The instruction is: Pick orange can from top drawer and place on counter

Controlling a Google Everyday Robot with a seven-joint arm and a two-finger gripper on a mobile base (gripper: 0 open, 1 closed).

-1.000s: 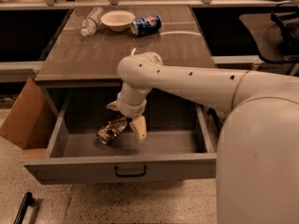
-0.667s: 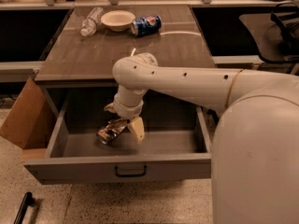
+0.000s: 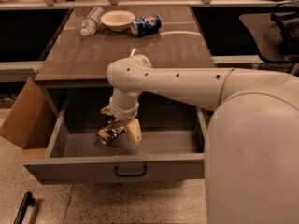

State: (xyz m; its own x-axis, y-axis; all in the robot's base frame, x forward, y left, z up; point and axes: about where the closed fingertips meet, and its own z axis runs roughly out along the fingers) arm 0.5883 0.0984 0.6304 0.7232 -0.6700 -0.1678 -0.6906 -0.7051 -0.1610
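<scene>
The top drawer (image 3: pixel 117 164) stands pulled open below the counter (image 3: pixel 126 55). The orange can (image 3: pixel 107 134), dented and shiny, lies on its side on the drawer floor, left of the middle. My gripper (image 3: pixel 119 123) hangs down inside the drawer, right over the can. It is open, with one cream finger (image 3: pixel 133 130) just right of the can and the other up at its left. The can rests on the drawer floor.
On the counter's far edge stand a blue Pepsi can (image 3: pixel 145 24) on its side, a white bowl (image 3: pixel 117 19) and a clear plastic bottle (image 3: pixel 90 21). A cardboard box flap (image 3: pixel 21 118) leans at the drawer's left. My arm spans the drawer's right half.
My arm and gripper have shifted slightly left and lower, closer over the can. The can has stayed in place.
</scene>
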